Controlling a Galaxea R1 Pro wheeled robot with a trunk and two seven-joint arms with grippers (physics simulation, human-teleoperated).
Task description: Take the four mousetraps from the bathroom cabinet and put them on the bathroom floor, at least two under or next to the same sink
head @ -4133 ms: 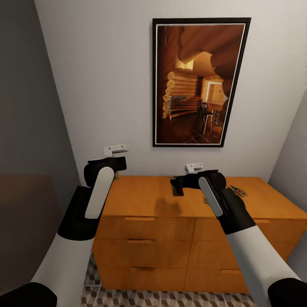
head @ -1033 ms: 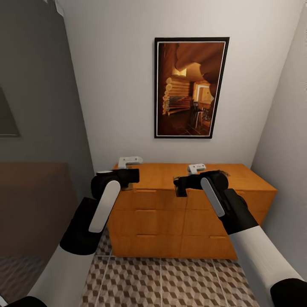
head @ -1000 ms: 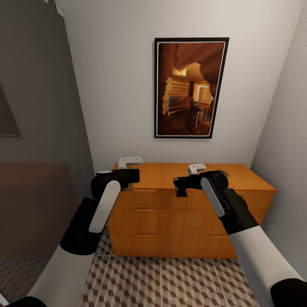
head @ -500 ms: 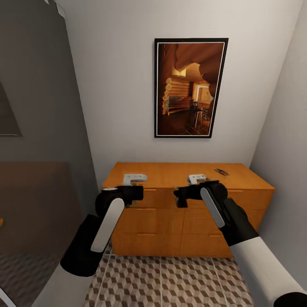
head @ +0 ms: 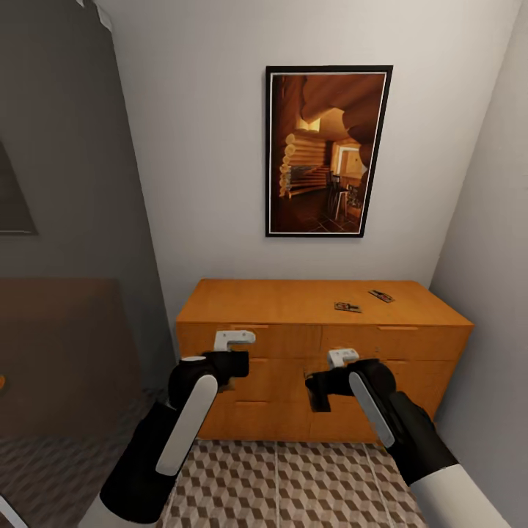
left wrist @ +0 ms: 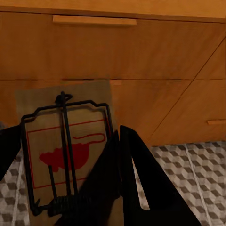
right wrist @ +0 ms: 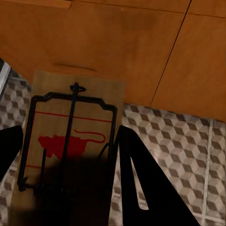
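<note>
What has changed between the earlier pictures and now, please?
The robot backed away from the cabinet and both arms came down in front of its drawers, each gripper keeping its mousetrap: left, right. Lowering them uncovered the second of two mousetraps lying on the cabinet top. The picture stayed put.

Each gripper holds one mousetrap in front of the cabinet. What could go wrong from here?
1. The tan wooden mousetrap in the left gripper is held across its width, but it might slip.
2. Two small mousetraps lie on the orange-brown wooden cabinet; they could be forgotten.
</note>
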